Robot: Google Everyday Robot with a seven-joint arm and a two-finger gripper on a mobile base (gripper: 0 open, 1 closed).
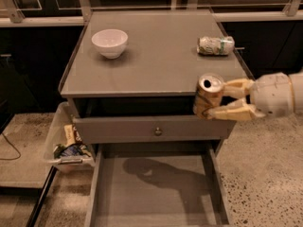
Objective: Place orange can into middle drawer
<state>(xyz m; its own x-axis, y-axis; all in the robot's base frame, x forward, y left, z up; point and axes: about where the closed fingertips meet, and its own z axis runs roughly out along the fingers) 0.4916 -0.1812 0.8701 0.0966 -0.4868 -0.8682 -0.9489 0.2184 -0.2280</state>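
Camera view: my hand [218,99], clamped on the orange can [207,96], could strike the right wall of the middle drawer [142,205] below.

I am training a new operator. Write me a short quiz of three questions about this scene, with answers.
1. True or false: the orange can lies inside the middle drawer.
2. What lies on its side on the cabinet top? A. white bowl B. white-and-green dented can C. orange can
3. The end effector, at the cabinet's front right corner above the open drawer, grips what?
Key: 1 false; 2 B; 3 the orange can.
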